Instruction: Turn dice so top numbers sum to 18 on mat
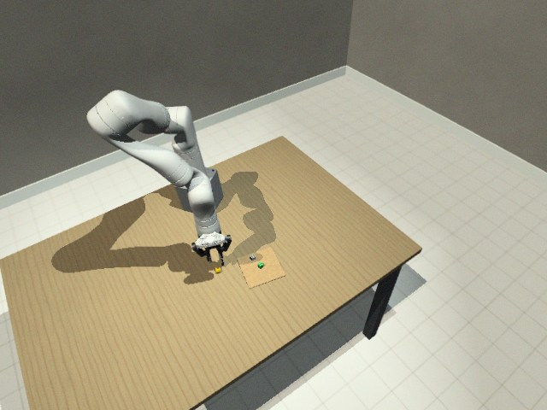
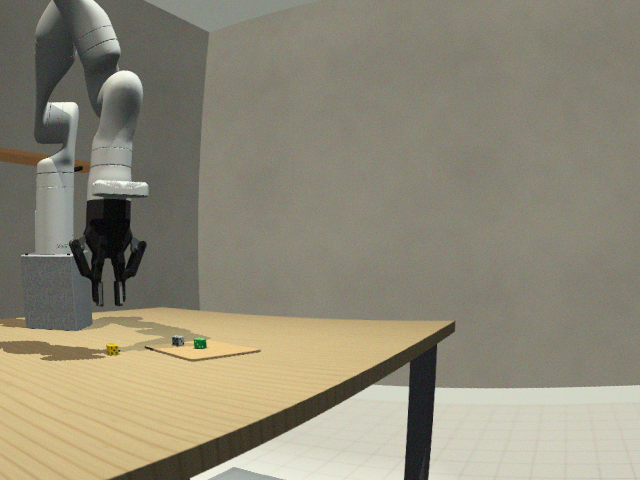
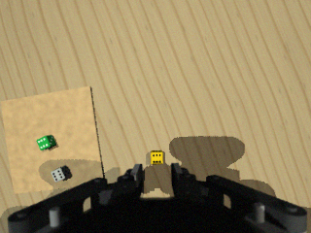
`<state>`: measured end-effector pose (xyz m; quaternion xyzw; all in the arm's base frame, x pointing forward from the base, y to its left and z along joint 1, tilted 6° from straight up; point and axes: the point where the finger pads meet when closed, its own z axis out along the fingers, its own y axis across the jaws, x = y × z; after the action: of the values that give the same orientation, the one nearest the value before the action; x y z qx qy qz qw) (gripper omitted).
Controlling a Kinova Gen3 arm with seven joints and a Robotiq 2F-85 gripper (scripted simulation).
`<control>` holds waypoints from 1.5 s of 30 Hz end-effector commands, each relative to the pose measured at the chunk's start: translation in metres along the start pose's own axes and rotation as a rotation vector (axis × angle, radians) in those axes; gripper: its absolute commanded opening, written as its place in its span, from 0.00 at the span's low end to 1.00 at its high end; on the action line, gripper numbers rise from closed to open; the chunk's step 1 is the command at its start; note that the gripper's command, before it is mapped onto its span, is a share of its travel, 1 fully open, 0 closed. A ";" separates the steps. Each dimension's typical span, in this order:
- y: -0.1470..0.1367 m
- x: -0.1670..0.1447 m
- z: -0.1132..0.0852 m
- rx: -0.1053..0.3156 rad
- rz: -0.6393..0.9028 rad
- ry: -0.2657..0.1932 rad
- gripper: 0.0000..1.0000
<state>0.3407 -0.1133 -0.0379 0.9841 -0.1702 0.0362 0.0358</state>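
We see the gripper [image 2: 109, 298] partly closed, holding nothing, above the yellow die [image 2: 112, 349] on the table [image 2: 310, 351], while the grey die [image 2: 177, 340] and green die [image 2: 200, 342] sit on the mat [image 2: 227, 351].

Table [image 1: 132, 335]: wood-grain top, matt, fine parallel lines; legs [image 1: 379, 304] dark, plain, matt. Mat [image 1: 269, 275]: thin board-like sheet, cork or light wood look, faintly mottled, matt. Dice, yellow [image 3: 156, 157], green [image 3: 46, 142], grey [image 3: 60, 173]: smooth, hard-looking, plastic-like, with pips. Arm [image 1: 132, 119]: smooth white shell, soft sheen. Gripper [image 2: 108, 299]: black, matt, hard plastic or metal look. Pedestal [image 2: 49, 294]: grey, speckled, stone-like. Floor [image 1: 441, 220]: pale tiles, slight sheen. Walls [image 2: 413, 180]: flat grey, matt.
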 end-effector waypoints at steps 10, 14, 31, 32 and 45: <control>0.000 0.000 0.000 0.000 0.000 0.001 0.31; 0.000 0.000 0.001 0.000 0.000 0.001 0.31; 0.000 0.000 0.015 0.000 0.000 0.001 0.31; 0.000 0.000 0.016 0.000 0.000 0.001 0.31; 0.000 0.000 0.037 0.000 0.000 0.001 0.31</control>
<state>0.3454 -0.1184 -0.0696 0.9838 -0.1705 0.0408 0.0378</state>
